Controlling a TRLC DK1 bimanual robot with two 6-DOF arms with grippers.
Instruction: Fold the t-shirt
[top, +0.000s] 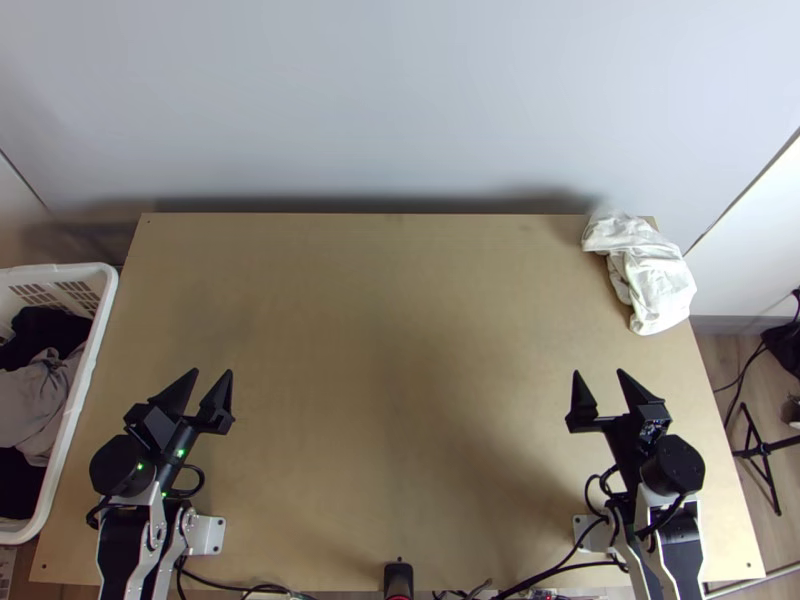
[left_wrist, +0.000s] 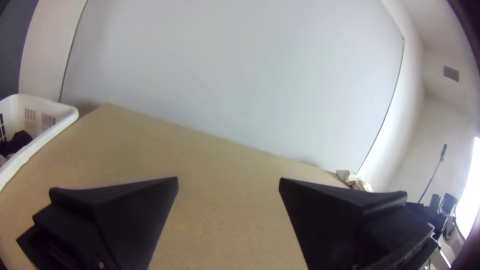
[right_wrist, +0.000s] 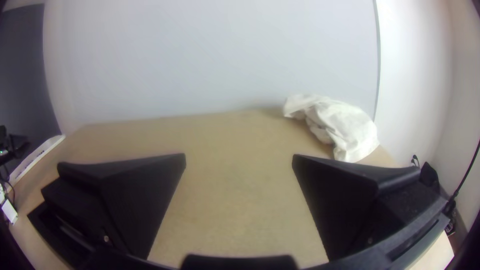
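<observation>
A white cloth (top: 650, 275) lies bunched at the table's far right corner, its outer side along the right edge; whether it is a t-shirt I cannot tell. My left gripper (top: 213, 373) is open over the table's left side, far from the cloth. On the right side my right gripper (top: 597, 374) stands open, nearer the table's front than the cloth. In the left wrist view the cloth (left_wrist: 354, 180) is small and distant beyond my left gripper (left_wrist: 228, 180). The right wrist view has the crumpled cloth (right_wrist: 345, 127) beyond my open right gripper (right_wrist: 239, 156).
A white basket (top: 82, 400) with dark and grey clothes stands against the left edge of the wooden table (top: 400, 350). A pale wall (top: 400, 100) rises behind the table. Cables run along the front edge, around a small black device (top: 398, 578).
</observation>
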